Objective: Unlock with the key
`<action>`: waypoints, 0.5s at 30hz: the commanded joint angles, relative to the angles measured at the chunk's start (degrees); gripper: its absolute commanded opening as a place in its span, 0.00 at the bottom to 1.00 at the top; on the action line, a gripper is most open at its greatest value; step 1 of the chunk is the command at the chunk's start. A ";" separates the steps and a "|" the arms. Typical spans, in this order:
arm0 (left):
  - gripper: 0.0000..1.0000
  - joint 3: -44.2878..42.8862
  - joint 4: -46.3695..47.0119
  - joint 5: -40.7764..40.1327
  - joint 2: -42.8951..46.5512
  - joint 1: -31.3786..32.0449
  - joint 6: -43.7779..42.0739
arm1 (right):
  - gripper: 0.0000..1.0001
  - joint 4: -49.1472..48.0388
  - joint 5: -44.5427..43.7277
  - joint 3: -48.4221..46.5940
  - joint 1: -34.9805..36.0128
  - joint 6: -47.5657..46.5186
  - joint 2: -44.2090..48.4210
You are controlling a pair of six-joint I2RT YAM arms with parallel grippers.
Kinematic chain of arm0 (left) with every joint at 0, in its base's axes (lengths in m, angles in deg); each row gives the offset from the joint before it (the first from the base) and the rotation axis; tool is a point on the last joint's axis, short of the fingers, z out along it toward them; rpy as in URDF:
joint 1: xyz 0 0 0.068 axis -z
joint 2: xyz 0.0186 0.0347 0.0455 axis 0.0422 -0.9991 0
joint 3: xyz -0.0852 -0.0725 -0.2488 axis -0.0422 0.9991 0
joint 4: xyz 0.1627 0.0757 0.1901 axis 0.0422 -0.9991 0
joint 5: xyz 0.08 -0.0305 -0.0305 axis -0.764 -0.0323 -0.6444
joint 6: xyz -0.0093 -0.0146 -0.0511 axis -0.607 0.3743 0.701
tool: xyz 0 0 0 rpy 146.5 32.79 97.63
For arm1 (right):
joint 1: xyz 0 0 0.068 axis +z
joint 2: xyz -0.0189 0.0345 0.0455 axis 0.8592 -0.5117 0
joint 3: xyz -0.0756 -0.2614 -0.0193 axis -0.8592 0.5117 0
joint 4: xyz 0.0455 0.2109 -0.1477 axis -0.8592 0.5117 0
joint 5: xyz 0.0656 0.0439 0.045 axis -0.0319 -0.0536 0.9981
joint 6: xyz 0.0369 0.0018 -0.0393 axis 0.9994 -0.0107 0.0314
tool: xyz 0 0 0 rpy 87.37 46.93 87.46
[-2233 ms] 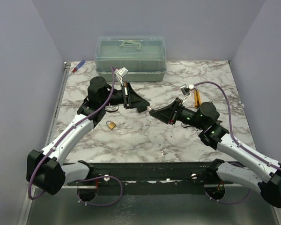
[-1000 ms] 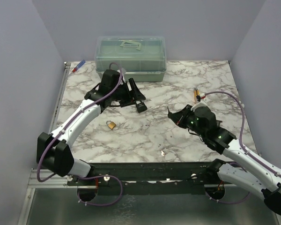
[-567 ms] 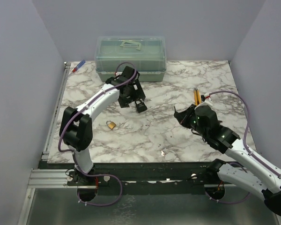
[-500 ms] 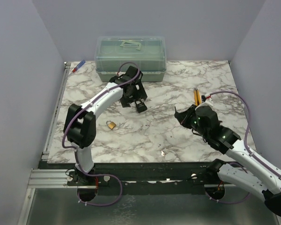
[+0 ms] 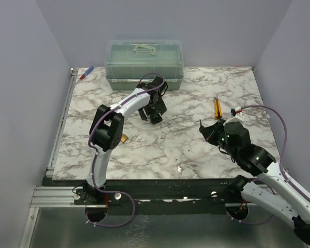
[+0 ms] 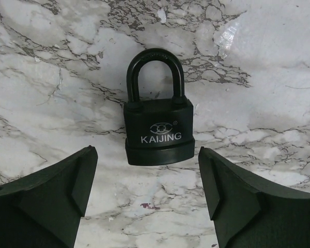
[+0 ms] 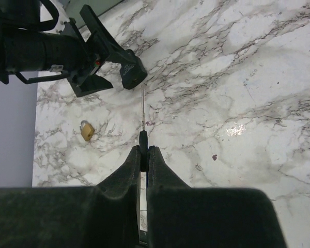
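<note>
A black padlock (image 6: 159, 132) marked KAIJING lies flat on the marble table (image 6: 258, 62) with its shackle pointing away. My left gripper (image 6: 147, 155) is open just above it, one finger on each side of the padlock's lower end and touching nothing. From above, the left gripper (image 5: 151, 107) hovers over the black padlock (image 5: 156, 118) near the box. My right gripper (image 7: 143, 152) is shut on the key (image 7: 143, 138). The key's black head is pinched between the fingers and its thin blade points at the black padlock (image 7: 132, 72). The right gripper (image 5: 204, 127) is well to the padlock's right.
A small brass padlock (image 7: 86, 130) lies left of centre, half behind the left arm (image 5: 107, 129). A pale green lidded box (image 5: 144, 64) stands at the back. An orange stick (image 5: 216, 107) lies right of centre, a blue and red pen (image 5: 87, 73) at the back left.
The left arm has come down until its gripper sits low over the black padlock, with the jaws now wide. The right arm has drawn back to the right, still holding the key.
</note>
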 commanded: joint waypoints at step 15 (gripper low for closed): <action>0.80 -9.09 -3.97 -2.04 -9.33 0.91 -0.59 | 0.00 5.20 -4.53 1.10 -0.04 0.39 3.90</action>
